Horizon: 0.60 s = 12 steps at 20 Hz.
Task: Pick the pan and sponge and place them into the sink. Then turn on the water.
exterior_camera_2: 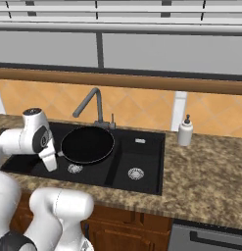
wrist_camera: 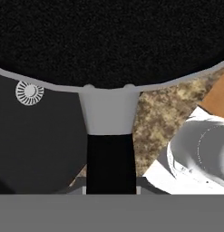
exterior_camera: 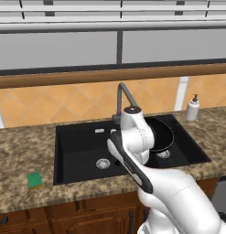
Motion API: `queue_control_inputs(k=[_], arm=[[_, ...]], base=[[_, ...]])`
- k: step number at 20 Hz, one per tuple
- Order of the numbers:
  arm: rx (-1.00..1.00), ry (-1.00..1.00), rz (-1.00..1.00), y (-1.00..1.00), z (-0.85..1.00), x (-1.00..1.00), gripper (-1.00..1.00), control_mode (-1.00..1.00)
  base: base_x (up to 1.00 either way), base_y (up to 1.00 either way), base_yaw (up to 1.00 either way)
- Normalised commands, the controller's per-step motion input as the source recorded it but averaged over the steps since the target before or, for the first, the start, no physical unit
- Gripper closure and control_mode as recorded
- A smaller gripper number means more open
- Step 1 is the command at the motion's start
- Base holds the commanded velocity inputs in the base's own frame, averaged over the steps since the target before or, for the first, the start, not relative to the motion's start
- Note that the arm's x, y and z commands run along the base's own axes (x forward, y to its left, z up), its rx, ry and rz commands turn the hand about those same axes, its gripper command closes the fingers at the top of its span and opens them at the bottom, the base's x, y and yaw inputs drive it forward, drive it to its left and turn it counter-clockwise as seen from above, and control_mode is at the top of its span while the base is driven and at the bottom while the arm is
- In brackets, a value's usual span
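The black pan (exterior_camera_2: 87,144) hangs level over the black sink (exterior_camera_2: 144,157), just above a silver drain (exterior_camera_2: 75,168). My gripper (exterior_camera_2: 56,155) is shut on the pan handle (wrist_camera: 109,154) at the pan's near-left side. In the hand view the pan (wrist_camera: 109,41) spans the top, with its grey handle base running down between my fingertips. In the left base view my arm covers much of the pan (exterior_camera: 162,132). The green sponge (exterior_camera: 34,180) lies on the counter left of the sink (exterior_camera: 78,146). No stream comes from the dark faucet (exterior_camera: 126,94).
A white soap dispenser (exterior_camera_2: 185,131) stands on the speckled counter right of the sink. The faucet (exterior_camera_2: 87,104) rises behind the basins, its neck reaching over the pan. A tiled wall and a wooden ledge close off the back.
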Motion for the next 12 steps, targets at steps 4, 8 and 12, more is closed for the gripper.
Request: queue_control_inputs(k=[4,8,12], arm=[[0.03,-0.01,-0.25,0.86,0.0,0.1,1.0,-1.0],[0.07,0.02,-0.24,0.65,0.0,0.2,1.0,-1.0],[0.01,0.0,-0.09,0.33,-0.01,0.35,1.0,-1.0]], base=[[0.0,0.0,0.0],[0.0,0.0,0.0],[0.0,0.0,0.0]])
